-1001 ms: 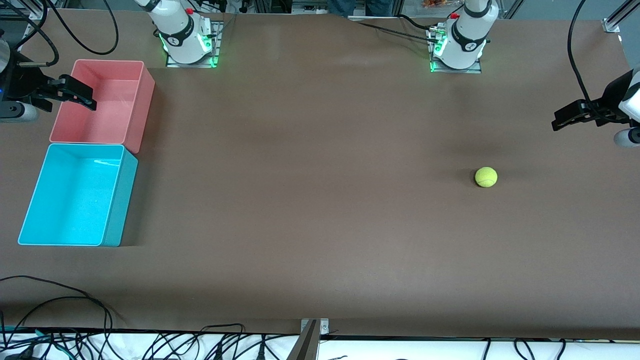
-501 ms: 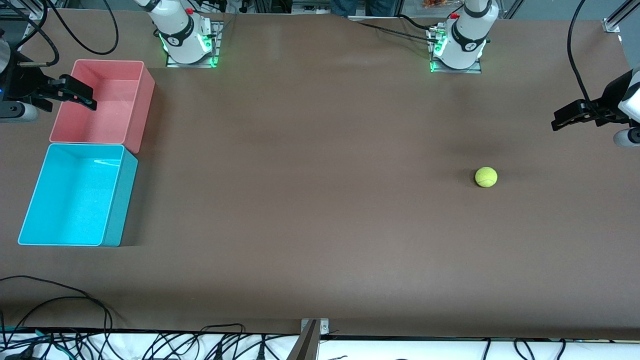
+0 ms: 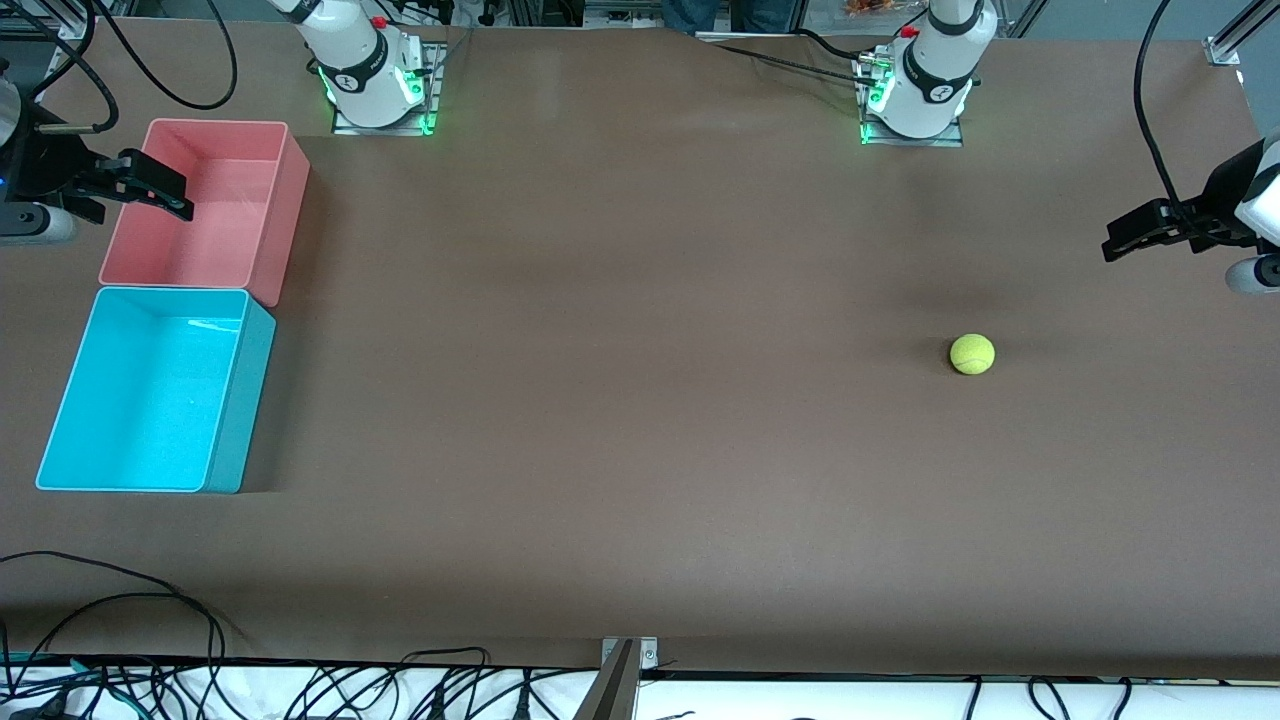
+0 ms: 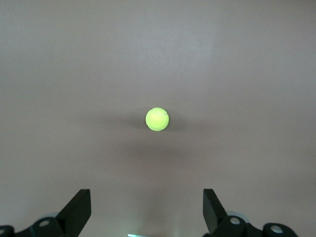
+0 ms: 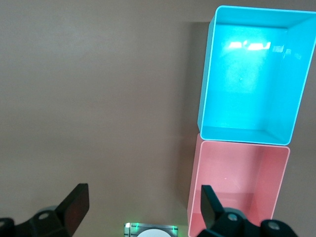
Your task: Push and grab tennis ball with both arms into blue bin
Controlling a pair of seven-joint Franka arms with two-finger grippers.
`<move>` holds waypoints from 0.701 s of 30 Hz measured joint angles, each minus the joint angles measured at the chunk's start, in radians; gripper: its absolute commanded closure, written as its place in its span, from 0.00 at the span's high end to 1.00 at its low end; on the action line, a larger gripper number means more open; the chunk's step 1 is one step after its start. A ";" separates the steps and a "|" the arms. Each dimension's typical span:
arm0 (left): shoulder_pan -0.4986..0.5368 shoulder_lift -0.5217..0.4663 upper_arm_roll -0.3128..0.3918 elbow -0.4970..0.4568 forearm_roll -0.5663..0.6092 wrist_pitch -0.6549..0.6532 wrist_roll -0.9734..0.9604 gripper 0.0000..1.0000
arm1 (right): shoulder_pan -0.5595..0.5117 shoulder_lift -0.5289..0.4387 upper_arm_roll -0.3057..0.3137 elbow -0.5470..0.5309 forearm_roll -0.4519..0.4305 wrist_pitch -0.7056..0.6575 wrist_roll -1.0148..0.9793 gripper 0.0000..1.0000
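My left gripper (image 3: 1125,240) hangs open, tennis ball (image 3: 972,354) at seven o'clock; right gripper (image 3: 160,195) waits open; I'd sweep squarely toward blue bin (image 3: 225,400).

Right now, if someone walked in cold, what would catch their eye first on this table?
Probably the tennis ball, alone on the brown table toward the left arm's end, with the open left gripper up in the air near it. Next, the blue bin and pink bin side by side at the right arm's end, the open right gripper over the pink bin's rim.
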 measured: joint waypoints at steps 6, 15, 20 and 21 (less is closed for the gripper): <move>-0.001 0.000 0.000 0.000 0.000 0.000 0.000 1.00 | 0.000 0.000 0.000 0.000 0.000 0.000 0.000 1.00; -0.003 0.008 0.000 0.007 0.000 0.014 0.000 1.00 | 0.000 0.000 0.000 0.000 0.000 -0.001 0.000 1.00; -0.005 0.013 0.000 0.009 0.000 0.016 -0.001 1.00 | 0.000 0.000 -0.001 0.000 0.000 -0.002 0.000 1.00; -0.005 0.014 0.000 0.009 0.000 0.016 -0.002 1.00 | 0.000 0.000 -0.001 0.000 0.000 -0.004 0.000 1.00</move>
